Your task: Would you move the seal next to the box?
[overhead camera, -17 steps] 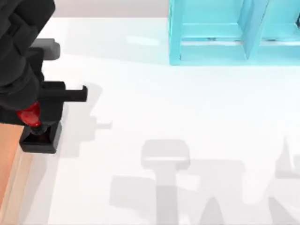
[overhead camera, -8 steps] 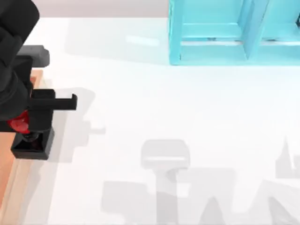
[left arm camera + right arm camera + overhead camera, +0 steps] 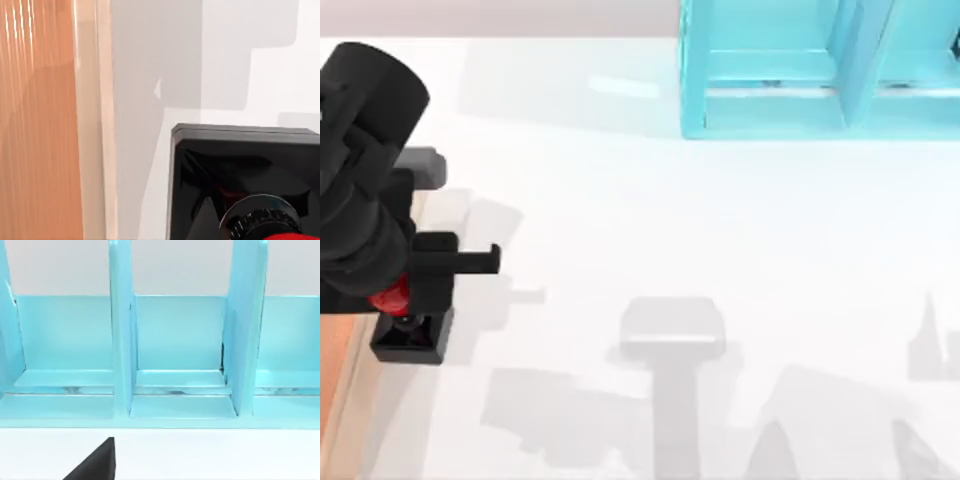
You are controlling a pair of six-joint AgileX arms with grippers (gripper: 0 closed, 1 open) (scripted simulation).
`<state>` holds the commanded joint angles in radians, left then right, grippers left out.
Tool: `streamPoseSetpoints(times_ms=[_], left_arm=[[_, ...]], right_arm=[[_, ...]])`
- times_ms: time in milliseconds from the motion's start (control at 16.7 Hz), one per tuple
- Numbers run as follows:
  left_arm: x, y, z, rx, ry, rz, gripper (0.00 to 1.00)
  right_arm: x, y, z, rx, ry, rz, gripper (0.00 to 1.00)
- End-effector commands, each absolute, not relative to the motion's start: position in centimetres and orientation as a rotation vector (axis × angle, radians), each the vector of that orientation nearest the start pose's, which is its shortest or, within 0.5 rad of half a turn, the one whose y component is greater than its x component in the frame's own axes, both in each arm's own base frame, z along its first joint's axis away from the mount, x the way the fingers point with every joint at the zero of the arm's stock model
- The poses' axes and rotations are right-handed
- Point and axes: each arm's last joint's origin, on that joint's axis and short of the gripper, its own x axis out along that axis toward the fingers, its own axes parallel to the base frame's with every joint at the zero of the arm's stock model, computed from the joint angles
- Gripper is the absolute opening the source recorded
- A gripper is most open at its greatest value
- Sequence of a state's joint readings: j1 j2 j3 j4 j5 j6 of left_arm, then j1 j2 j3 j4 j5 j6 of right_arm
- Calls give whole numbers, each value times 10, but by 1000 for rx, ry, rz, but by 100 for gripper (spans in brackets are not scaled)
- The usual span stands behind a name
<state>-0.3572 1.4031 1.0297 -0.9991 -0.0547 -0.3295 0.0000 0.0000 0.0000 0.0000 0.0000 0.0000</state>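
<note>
The seal's red knob and black base sit at the table's left side, just right of the box's pale rim. My left gripper is over the seal and shut on its knob, with one black finger sticking out to the right. In the left wrist view the black base is close under the camera with the red knob at the edge, and the orange-brown box with its rim runs alongside, a strip of white table between them. A dark part of my right gripper faces the shelf.
A translucent cyan shelf stands at the back right, with upright dividers seen up close in the right wrist view. Grey arm shadows lie across the white table's middle and front.
The left arm and the seal first shifted left along the box, then came back right and toward the table's front. The grip on the knob stayed the same.
</note>
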Motion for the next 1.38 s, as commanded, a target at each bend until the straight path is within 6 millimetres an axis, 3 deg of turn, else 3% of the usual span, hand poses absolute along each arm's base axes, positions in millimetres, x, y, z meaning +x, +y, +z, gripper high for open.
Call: streamPoseSetpoints(times_ms=[300,1080,1380], left_arm=[[237,-84,222,3,1365,-29,0],[237,-84,222,3,1365,-29,98],[237,-84,222,3,1365,-29,100]], right_arm=[[106,-1,160,0,0,0,100],[106,-1,160,0,0,0,100],[106,-1,160,0,0,0,100]])
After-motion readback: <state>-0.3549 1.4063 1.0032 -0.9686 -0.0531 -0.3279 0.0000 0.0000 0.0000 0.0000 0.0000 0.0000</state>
